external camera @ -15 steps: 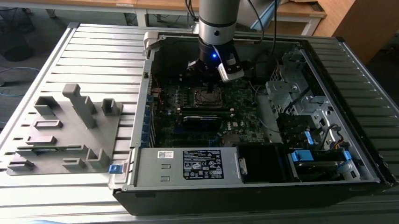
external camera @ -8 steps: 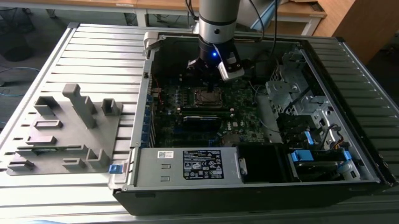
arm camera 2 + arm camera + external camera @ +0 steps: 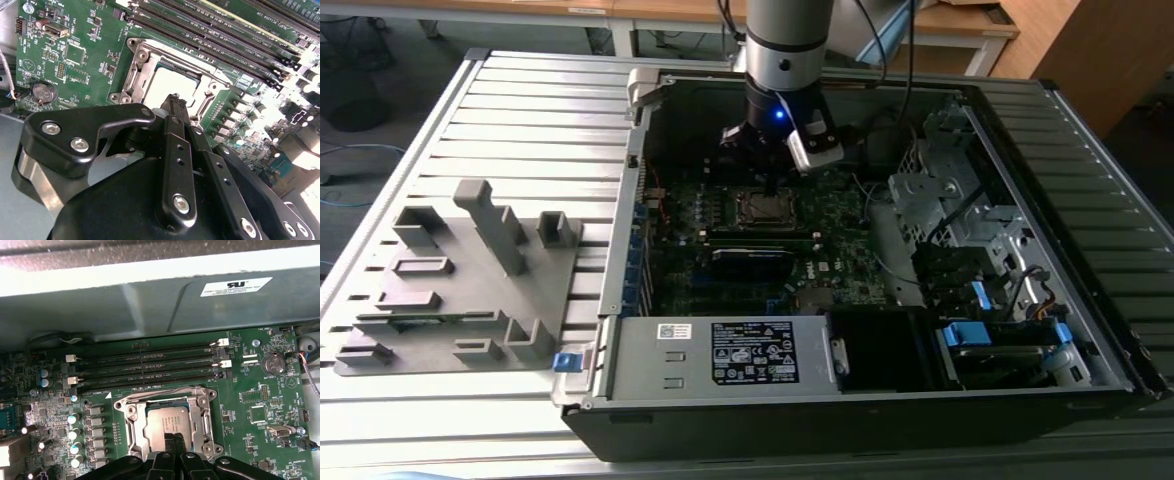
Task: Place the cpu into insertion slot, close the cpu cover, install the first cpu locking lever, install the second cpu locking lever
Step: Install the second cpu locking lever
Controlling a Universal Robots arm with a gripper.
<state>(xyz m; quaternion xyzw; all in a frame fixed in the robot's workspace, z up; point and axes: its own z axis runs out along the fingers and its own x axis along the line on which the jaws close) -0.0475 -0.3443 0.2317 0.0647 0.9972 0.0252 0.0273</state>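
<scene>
Motherboard [image 3: 761, 235] sits inside the open computer case [image 3: 1014, 240] in the exterior view, and your gripper [image 3: 767, 172] hangs just above the insertion slot [image 3: 763, 208], too small there for you to judge contact. In the second wrist view the gripper's [image 3: 176, 107] two black fingers [image 3: 172, 145] press together with nothing between them, tips low over the near edge of the cpu [image 3: 172, 85], which lies flat in the insertion slot with the silvery cpu cover [image 3: 145, 65] framing it. In the first wrist view the clenched fingers [image 3: 170, 445] meet at the cpu's [image 3: 167, 422] edge, and a thin locking lever [image 3: 160, 392] runs along the side of the cpu cover [image 3: 131, 425] nearest the memory slots [image 3: 150, 367]; you cannot tell whether it is latched. Risk, as I judge it: push down off-centre and you may tilt the chip or bend socket pins; slide sideways and the tips may skid onto the capacitors [image 3: 75, 420] beside the socket.
</scene>
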